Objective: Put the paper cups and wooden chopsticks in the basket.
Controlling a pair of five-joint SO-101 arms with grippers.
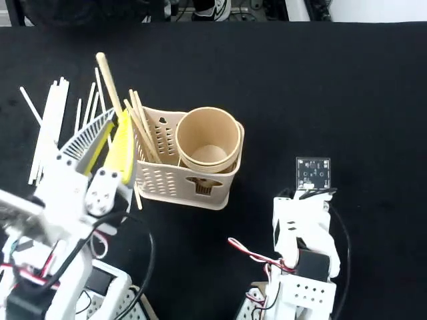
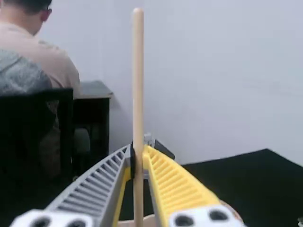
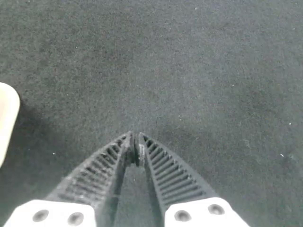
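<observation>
A cream slotted basket (image 1: 170, 181) stands left of the table's middle, with stacked paper cups (image 1: 207, 139) in one half and several wooden chopsticks (image 1: 141, 130) leaning in the other. My left gripper (image 1: 115, 120), grey and yellow, hangs at the basket's left end, shut on one wooden chopstick (image 1: 108, 81). That chopstick (image 2: 138, 94) stands upright between the left gripper's fingertips (image 2: 137, 152). My right gripper (image 3: 134, 140) is shut with nothing in it, low over bare black cloth; its arm (image 1: 303, 230) sits right of the basket.
White sticks (image 1: 50, 127) lie spread on the black cloth left of the basket. The basket's edge (image 3: 6, 118) shows beside the right gripper. A person sits in the room behind.
</observation>
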